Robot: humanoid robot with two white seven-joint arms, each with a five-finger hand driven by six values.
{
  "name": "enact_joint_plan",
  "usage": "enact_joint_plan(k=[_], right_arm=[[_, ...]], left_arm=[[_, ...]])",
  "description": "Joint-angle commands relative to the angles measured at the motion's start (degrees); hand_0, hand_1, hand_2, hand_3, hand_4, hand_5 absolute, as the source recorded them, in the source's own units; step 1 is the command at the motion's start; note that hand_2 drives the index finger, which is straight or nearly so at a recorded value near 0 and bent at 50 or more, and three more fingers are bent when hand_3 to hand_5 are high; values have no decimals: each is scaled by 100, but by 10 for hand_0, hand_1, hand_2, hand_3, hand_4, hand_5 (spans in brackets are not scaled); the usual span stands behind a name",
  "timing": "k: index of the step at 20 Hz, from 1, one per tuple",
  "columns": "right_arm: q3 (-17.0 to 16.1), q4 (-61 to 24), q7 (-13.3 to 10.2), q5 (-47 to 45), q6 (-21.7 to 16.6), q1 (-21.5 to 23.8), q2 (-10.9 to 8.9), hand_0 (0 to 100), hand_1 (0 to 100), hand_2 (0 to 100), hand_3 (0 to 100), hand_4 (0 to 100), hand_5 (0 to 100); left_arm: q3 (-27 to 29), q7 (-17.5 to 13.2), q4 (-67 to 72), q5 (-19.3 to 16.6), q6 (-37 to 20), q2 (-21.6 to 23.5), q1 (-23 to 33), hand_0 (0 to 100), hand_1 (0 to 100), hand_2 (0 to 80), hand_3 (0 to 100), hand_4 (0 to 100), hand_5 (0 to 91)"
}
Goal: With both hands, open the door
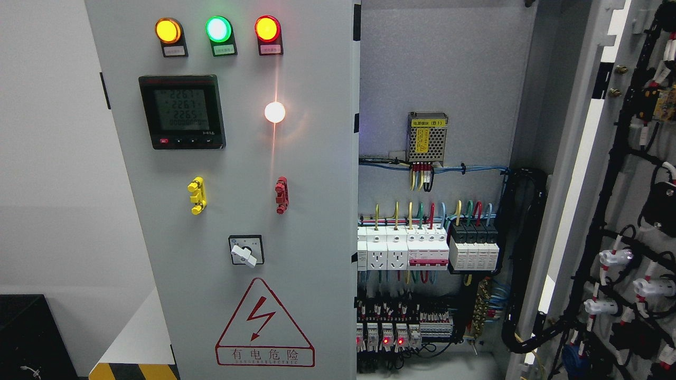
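A grey electrical cabinet fills the head view. Its left door [237, 174] stands shut, carrying three round lamps (yellow, green, red) [217, 29], a digital meter [182, 112], a lit white lamp [274, 112], a yellow handle [197, 195], a red handle [281, 195] and a white rotary switch [245, 255]. The right door [623, 211] is swung wide open at the right, its wired inner face showing. Between them the cabinet interior [433, 237] is exposed. Neither of my hands nor any arm shows.
Inside are a perforated power supply [428, 138], rows of white and black breakers [428, 248], coloured wires and a black cable bundle [523, 253]. A red hazard triangle [264, 324] marks the left door. A black box [31, 338] sits low left by a white wall.
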Motion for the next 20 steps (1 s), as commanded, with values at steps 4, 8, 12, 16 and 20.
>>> enact_joint_plan(k=[4, 8, 12, 16, 20], right_arm=[[-102, -4071, -4, -8, -2, 914, -278, 191, 0, 0, 0, 0, 0], [-270, -5100, -13, -26, -63, 967, -225, 191, 0, 0, 0, 0, 0], [-261, -6268, -13, -35, -125, 1186, -234, 191, 0, 0, 0, 0, 0], [-209, -7753, -13, -35, -134, 1608, -269, 191, 0, 0, 0, 0, 0], [-173, -8923, -4, -35, -379, 1943, -278, 191, 0, 0, 0, 0, 0]], left_arm=[[33, -1, 60, 68, -130, -128, 93, 0, 0, 0, 0, 0, 0], [-2, -44, 24, 59, -139, -120, 110, 0, 0, 0, 0, 0, 0], [-11, -54, 24, 59, -139, -146, 110, 0, 0, 0, 0, 0, 0], [-11, -54, 16, 50, -139, -190, 119, 0, 0, 0, 0, 0, 0], [-11, -54, 24, 50, -139, -269, 110, 0, 0, 0, 0, 0, 0]])
